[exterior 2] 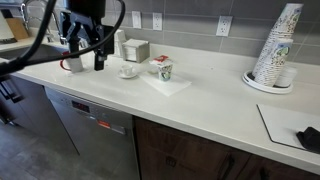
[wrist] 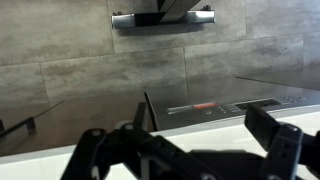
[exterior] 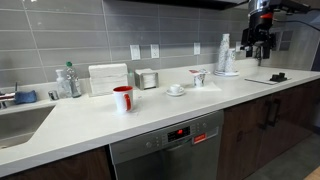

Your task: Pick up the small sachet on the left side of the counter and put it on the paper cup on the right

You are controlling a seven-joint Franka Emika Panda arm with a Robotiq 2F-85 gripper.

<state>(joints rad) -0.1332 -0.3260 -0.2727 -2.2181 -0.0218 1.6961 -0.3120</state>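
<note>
The small white paper cup [exterior: 199,78] with reddish markings stands on a white napkin mid-counter, also in the exterior view [exterior 2: 162,68]. A small dark blocky item lies on a pale mat at the counter's right end, and it also shows in the exterior view [exterior 2: 310,138]. My gripper [exterior: 257,42] hangs in the air, open and empty, touching nothing. It looms large in the exterior view [exterior 2: 87,58]. In the wrist view its two fingers [wrist: 185,138] are spread wide with nothing between them.
A glossy white cup with a red inside and handle stands near the front edge. A low white cup on a saucer [exterior: 176,89] stands beside the paper cup. A tall stack of paper cups [exterior 2: 275,50] stands at the back right. A sink [exterior: 20,120] and bottles are at the left.
</note>
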